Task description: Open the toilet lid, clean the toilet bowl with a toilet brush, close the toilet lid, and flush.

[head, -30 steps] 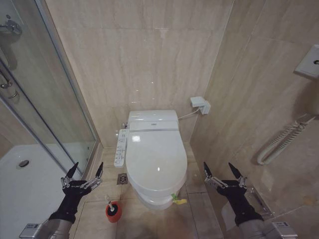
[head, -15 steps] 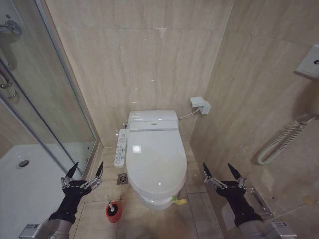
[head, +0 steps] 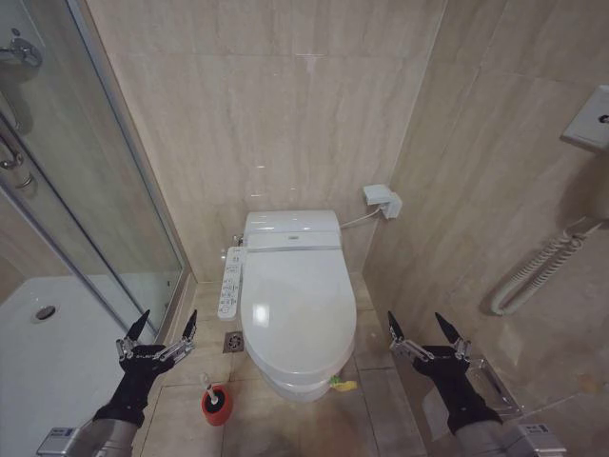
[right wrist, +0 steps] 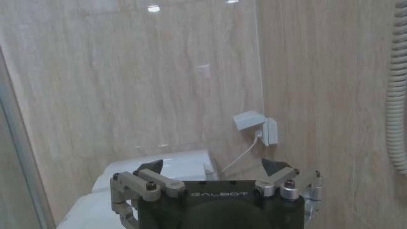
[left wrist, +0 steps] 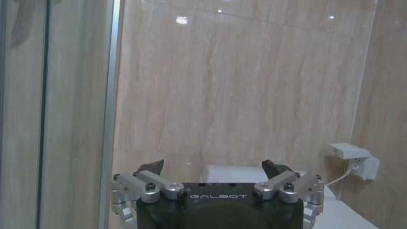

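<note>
Glossy beige stone-look tiles cover the far wall (head: 276, 114), the right wall and the floor (head: 190, 400), the veining running in soft streaks. On the left stands a glass shower screen (head: 86, 190) in a slim metal frame, with a white shower tray (head: 57, 362) and round drain behind it.

The toilet bowl (head: 295, 386) sits against the far wall in the middle, white ceramic, mostly covered from above. Its toilet lid (head: 297, 309) is down: a smooth, shiny white plastic oval that narrows toward the near end, with a small green-and-yellow tag (head: 340, 384) at its near edge. A slim white button panel (head: 230, 284) runs along the left side of the seat unit; its markings are too small to read. A white socket box (head: 383, 201) with a cable sits on the right wall, by the far corner.

The left hand (head: 164, 321) hangs low at the near left, beside the shower screen, its dark pointed fingers spread apart and empty. The right hand (head: 419, 324) hangs at the near right, by the right wall, also spread wide and empty. In both wrist views the black hand body reads "GALBOT".

The toilet brush (head: 215, 400) stands on the floor just left of the bowl's near end, a thin white stick in a small round red holder.
</note>
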Available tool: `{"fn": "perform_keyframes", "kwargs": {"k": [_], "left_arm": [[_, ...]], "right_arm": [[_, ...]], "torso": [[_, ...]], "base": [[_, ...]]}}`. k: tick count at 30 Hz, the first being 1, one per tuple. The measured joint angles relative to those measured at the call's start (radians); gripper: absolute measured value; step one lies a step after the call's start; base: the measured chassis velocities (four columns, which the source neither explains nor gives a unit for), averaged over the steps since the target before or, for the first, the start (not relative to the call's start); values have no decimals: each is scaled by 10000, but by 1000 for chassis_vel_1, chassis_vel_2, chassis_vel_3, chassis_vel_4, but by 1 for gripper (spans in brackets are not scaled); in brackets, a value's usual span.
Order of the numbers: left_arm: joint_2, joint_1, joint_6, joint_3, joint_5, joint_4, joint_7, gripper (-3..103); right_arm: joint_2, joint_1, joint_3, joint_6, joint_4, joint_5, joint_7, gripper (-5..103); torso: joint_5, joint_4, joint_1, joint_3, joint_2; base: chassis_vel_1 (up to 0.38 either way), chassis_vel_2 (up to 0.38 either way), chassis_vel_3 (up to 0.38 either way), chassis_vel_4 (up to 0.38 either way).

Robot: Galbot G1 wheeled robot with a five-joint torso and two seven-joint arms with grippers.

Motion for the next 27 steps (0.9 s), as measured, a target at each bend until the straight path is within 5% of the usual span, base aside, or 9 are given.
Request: {"fn": "perform_keyframes", "kwargs": {"k": [27], "left_arm": [[0,0,0,0,0,0,0,100]], "right_arm": [[0,0,1,6,0,-2,-1,100]], "torso": [[0,0,0,0,0]], "base": [[0,0,0,0]]}}
